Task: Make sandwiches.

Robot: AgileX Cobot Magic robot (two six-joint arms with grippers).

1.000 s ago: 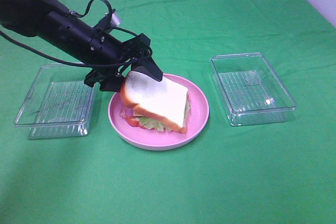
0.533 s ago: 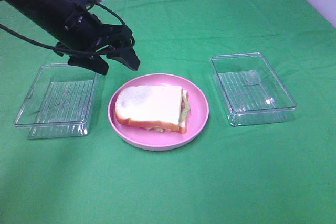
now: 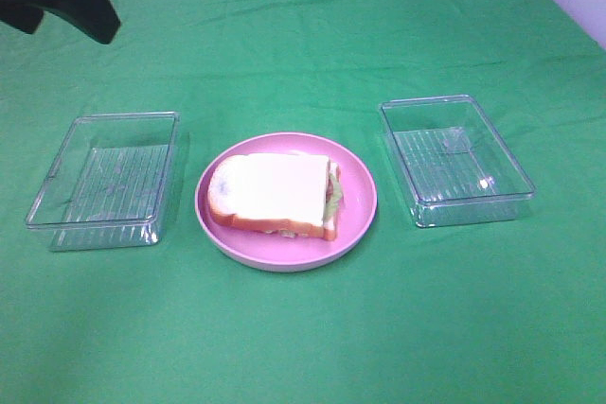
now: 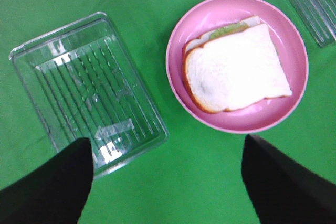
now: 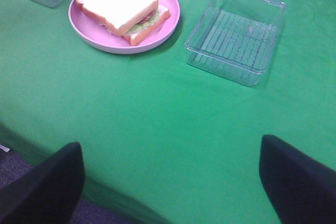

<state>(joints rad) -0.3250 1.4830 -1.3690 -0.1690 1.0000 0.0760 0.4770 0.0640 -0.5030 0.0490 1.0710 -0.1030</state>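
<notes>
One sandwich (image 3: 275,196) lies on the round pink plate (image 3: 362,198) at the table's middle. A white bread slice with orange-brown crust is on top, and green lettuce and a bit of red show at its right edge. My left gripper (image 3: 62,21) is open and empty, high at the far left corner, well away from the plate. Its wrist view shows the sandwich (image 4: 236,69), the plate (image 4: 172,72) and the open gripper (image 4: 165,182). My right gripper (image 5: 170,182) is open and empty over the table's near edge, with the sandwich (image 5: 118,6) far ahead. It is out of the exterior view.
A clear plastic tray (image 3: 104,182) stands left of the plate and another (image 3: 454,158) right of it; both are empty. They also show in the left wrist view (image 4: 84,87) and the right wrist view (image 5: 236,35). Green cloth covers the table.
My left gripper let go of the top bread slice and drew back up to the far left corner. The slice now lies flat on the sandwich.
</notes>
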